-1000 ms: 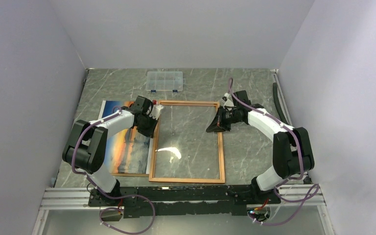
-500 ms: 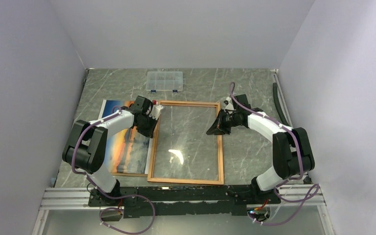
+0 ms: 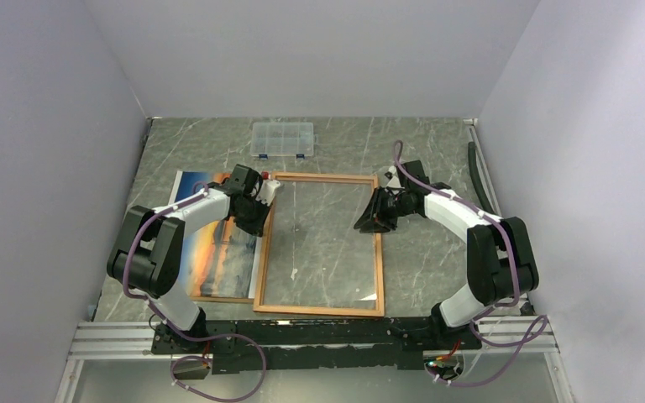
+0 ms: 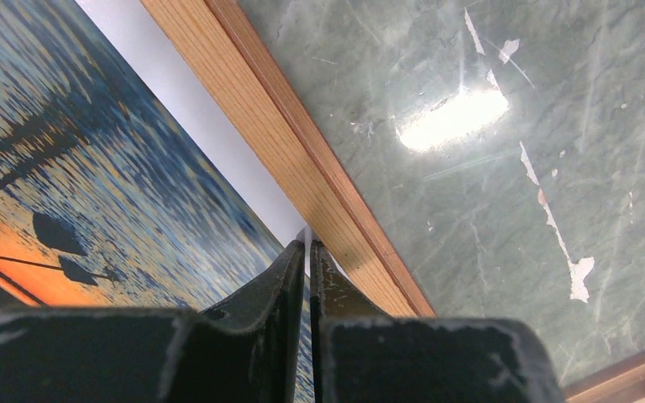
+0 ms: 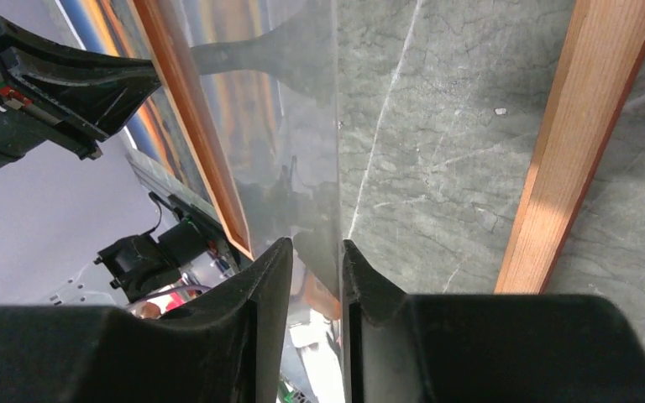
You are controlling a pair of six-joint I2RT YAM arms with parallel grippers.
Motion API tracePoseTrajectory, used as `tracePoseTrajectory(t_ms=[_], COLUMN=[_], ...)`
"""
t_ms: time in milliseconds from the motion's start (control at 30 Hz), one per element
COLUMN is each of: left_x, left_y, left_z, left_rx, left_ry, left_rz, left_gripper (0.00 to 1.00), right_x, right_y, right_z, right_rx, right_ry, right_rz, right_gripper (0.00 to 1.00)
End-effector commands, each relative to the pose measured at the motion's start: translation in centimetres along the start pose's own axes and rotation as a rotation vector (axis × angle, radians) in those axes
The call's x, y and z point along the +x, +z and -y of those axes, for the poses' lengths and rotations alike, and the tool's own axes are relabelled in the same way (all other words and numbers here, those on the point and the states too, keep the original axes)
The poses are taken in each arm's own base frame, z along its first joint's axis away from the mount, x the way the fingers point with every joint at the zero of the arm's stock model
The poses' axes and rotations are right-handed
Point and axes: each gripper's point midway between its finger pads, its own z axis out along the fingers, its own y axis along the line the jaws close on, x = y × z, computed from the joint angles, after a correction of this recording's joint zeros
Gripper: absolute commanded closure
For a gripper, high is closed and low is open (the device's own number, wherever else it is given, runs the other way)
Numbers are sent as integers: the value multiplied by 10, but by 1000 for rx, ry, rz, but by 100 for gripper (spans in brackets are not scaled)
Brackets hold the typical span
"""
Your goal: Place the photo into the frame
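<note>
Photo [image 3: 217,252], lg glossy orange-blue sunset print: flat, face up on grey marble table [image 3: 428,260], against left rail of frame [image 3: 323,176] (wood-edged rect., clear pane [image 5: 277,126]); not yet inside.
L gripper [image 4: 307,245]: low at that rail, jaws a mere slit, prob. steadying it.
R gripper [image 5: 317,245]: arm bent inward, narrow gap astride pane edge; contact unclear.

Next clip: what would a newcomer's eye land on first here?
The big red-orange frame lying flat in the middle of the table. Along its left side lies the orange-and-blue sunset photo, not yet inside. The left tool is shut at the frame's left rail near its middle; the right tool sits just inside its right rail.
</note>
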Motion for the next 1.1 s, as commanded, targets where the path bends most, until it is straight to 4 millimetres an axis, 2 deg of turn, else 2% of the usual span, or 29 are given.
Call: tracePoseTrajectory(t_ms=[0, 100, 233, 367, 600, 867, 1067], left_x=[-7, -8, -8, -8, -5, -8, -8], left_y=[-2, -1, 1, 1, 2, 2, 2], left_z=[10, 10, 10, 10, 10, 11, 12], left_rx=[41, 43, 46, 47, 46, 50, 56], left_ry=[16, 15, 13, 12, 12, 10, 8], left_rz=[30, 30, 25, 25, 22, 24, 23], left_gripper=[87, 87, 88, 88, 88, 89, 89], right_x=[-12, -9, -9, -12, -16, -17, -15], right_y=[-4, -3, -7, -14, -16, -9, -6], right_z=[-7, -6, -3, -1, 3, 1, -10], right_rx=[3, -1, 19, 65, 109, 113, 102], right_ry=[-39, -41, -56, -83, -101, -92, -90], right_rz=[25, 21, 28, 43, 37, 25, 24], right_gripper=[69, 62, 37, 24, 18, 17, 16])
